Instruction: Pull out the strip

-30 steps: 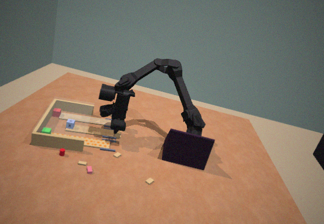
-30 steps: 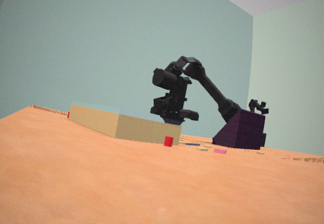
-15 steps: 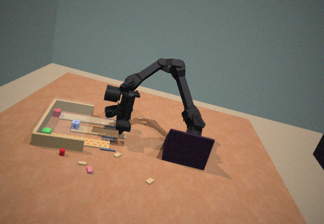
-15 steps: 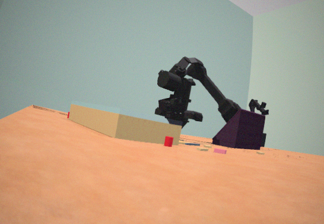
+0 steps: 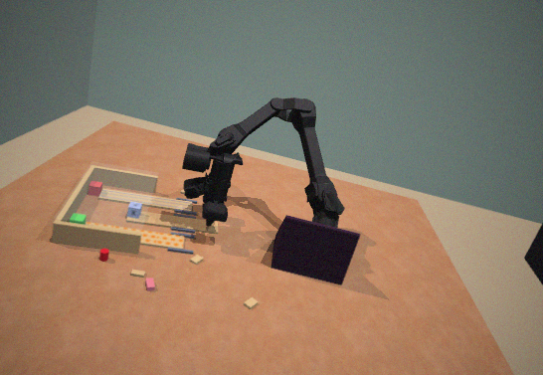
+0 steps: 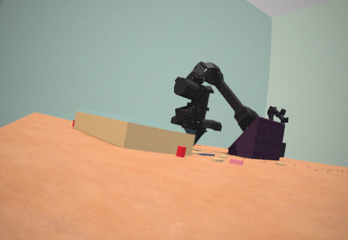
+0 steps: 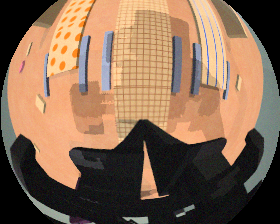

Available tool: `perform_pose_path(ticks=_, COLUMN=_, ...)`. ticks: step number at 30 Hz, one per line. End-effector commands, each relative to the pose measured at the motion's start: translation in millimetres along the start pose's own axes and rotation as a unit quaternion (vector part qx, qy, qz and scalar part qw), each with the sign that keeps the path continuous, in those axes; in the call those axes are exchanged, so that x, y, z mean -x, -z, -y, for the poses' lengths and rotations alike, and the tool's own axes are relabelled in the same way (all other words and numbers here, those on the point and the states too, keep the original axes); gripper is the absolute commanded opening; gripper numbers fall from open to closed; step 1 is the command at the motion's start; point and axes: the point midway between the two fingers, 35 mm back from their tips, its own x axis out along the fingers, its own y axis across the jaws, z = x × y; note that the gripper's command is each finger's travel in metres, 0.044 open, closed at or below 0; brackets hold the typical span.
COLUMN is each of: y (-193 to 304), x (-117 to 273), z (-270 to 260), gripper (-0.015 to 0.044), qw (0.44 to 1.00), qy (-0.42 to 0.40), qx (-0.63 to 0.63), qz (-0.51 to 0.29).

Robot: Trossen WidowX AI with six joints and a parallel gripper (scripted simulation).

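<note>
The blue labelled cube (image 5: 134, 210) sits at the inner end of the grid-patterned strip (image 5: 155, 221) (image 7: 142, 65). This strip sticks out of the box's open side, between blue guide bars. The orange-dotted strip (image 5: 162, 239) (image 7: 65, 42) lies on one side of it and the blue-lined strip (image 5: 144, 199) (image 7: 212, 52) on the other. A pink-red cube (image 5: 95, 188) and a green block (image 5: 78, 218) are in the box too. My gripper (image 5: 210, 224) (image 7: 143, 122) is shut on the grid strip, pulling it out. It points down at the grid strip's outer end.
The pale-walled box (image 5: 96, 238) (image 6: 156, 137) appears to have a clear cover. Blue guide bars (image 5: 180, 251) (image 7: 177, 65) stand outside its open side. A red cylinder (image 5: 103, 255) (image 6: 181, 151), a pink block (image 5: 150, 283) (image 6: 236, 162) and several small tan pieces lie nearby.
</note>
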Motion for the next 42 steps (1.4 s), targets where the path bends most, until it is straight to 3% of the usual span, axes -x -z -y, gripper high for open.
perform_pose_path(ticks=1, y=14, x=-5, z=-1, gripper=0.0, qw=1.0, qy=-0.002, qx=0.004, qz=-0.013)
perform_pose_path(ticks=42, y=74, x=-4, z=-2, gripper=0.0, qw=1.0, qy=-0.002, qx=0.005, qz=-0.014)
